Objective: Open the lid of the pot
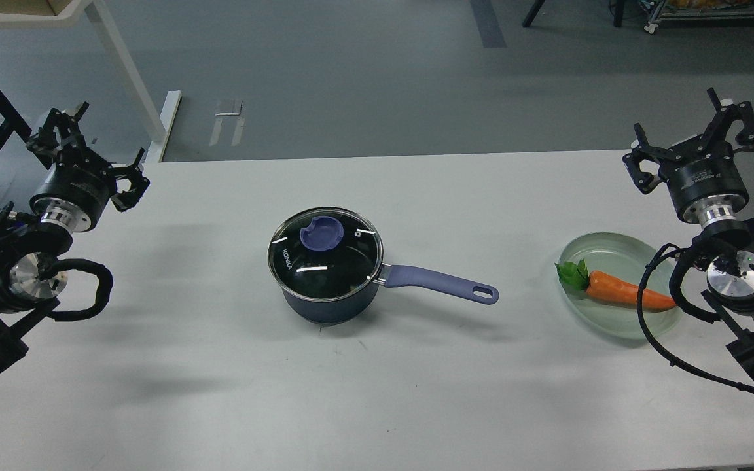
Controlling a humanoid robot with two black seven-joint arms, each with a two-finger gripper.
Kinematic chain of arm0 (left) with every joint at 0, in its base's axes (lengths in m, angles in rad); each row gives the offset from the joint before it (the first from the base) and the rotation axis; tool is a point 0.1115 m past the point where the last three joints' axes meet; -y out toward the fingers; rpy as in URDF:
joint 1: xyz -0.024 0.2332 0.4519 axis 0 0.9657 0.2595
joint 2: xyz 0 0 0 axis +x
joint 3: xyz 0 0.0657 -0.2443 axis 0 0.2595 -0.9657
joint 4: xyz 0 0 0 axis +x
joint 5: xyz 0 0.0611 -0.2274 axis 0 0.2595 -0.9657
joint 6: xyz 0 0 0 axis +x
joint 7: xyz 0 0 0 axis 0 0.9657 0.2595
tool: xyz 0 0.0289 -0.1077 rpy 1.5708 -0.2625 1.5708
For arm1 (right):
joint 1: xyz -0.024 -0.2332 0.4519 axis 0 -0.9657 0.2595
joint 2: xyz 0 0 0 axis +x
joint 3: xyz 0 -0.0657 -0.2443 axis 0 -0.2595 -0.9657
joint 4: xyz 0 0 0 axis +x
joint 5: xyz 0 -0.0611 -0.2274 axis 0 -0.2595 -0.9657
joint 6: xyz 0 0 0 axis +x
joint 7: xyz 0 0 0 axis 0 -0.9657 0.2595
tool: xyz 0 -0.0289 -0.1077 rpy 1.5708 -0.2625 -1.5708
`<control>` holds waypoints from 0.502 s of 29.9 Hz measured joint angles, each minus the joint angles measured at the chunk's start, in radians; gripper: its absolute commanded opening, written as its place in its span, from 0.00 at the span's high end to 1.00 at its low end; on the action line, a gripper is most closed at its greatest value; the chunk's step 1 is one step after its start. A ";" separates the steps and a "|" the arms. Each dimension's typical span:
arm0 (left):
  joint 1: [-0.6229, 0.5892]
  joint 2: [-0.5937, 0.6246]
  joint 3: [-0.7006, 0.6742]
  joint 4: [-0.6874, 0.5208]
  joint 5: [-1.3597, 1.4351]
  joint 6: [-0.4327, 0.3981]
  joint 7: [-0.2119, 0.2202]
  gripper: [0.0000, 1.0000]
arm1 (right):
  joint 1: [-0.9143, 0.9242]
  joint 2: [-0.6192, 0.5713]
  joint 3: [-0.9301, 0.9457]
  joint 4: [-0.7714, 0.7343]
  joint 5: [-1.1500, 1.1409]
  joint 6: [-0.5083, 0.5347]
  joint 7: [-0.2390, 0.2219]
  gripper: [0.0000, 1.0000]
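Note:
A dark navy pot [328, 302] stands in the middle of the white table, its long lavender-blue handle [442, 282] pointing right. The clear glass lid [324, 254] sits flat on the pot's rim, with its lavender-blue knob [322, 232] toward the back. My left gripper [92, 140] hovers at the table's far left edge, well away from the pot, fingers spread open and holding nothing. My right gripper [694, 134] is at the far right edge, also open and empty, behind the plate.
A pale green plate [603, 252] with an orange carrot [622, 292] lies at the right, close to my right arm and its black cable [652, 327]. A white table leg [122, 72] stands on the grey floor behind the table's left rear corner.

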 measured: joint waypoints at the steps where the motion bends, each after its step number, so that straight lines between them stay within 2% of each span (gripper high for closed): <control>1: 0.000 0.001 0.001 0.000 0.001 0.001 0.000 0.00 | 0.000 0.001 0.000 0.001 0.000 0.000 0.000 0.00; 11: 0.001 0.016 0.012 0.008 0.003 0.020 0.005 0.00 | 0.001 -0.012 -0.013 0.036 -0.014 -0.002 0.002 0.00; 15: -0.002 0.044 0.013 0.011 0.003 0.019 0.009 0.00 | 0.014 -0.111 -0.080 0.067 -0.018 -0.001 0.005 0.00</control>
